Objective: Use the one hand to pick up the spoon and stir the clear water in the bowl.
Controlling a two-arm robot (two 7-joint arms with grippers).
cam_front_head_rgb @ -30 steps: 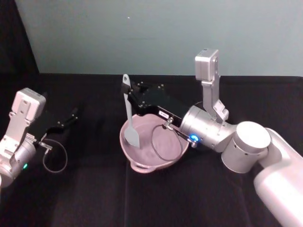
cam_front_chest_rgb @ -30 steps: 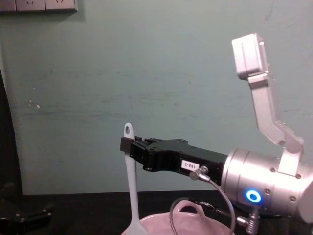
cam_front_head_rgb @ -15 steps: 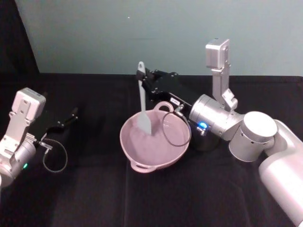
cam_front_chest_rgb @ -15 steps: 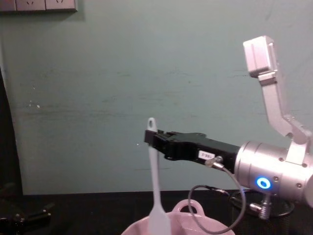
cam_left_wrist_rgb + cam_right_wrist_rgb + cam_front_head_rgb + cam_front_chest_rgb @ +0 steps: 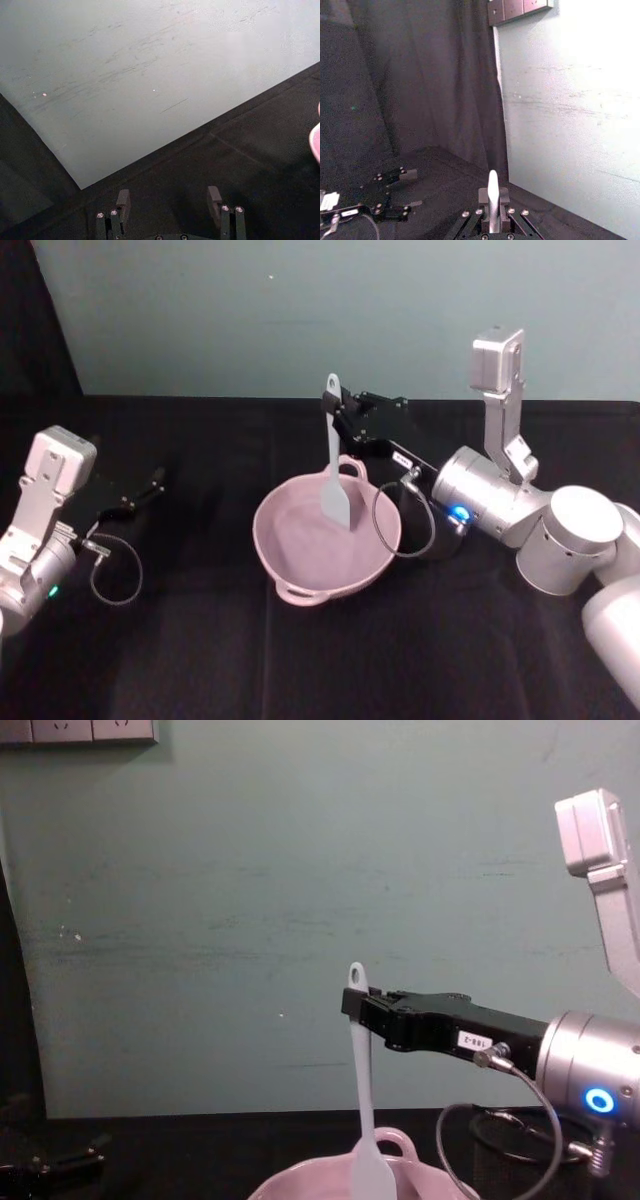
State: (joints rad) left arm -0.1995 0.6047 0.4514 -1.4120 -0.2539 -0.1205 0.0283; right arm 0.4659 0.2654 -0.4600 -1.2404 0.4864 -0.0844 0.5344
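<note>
The white spoon (image 5: 333, 450) hangs upright, and its flat blade reaches down inside the pale pink bowl (image 5: 268, 545) near the far handle. My right gripper (image 5: 341, 416) is shut on the spoon's handle just below the hole. The chest view shows the spoon (image 5: 360, 1090) held by the right gripper (image 5: 358, 1006) above the bowl (image 5: 300, 1182). In the right wrist view the handle (image 5: 493, 192) stands clamped between the fingers. My left gripper (image 5: 148, 486) rests open on the table at the left, apart from the bowl, and its fingers (image 5: 123, 199) are spread.
A black cloth covers the table (image 5: 200, 660) in front of a teal wall. A cable loop (image 5: 398, 532) from my right wrist hangs by the bowl's right rim. Another cable loop (image 5: 115, 578) lies beside my left arm.
My right gripper has carried the spoon to the right across the bowl, from its left side to near the far handle. The left arm has not moved.
</note>
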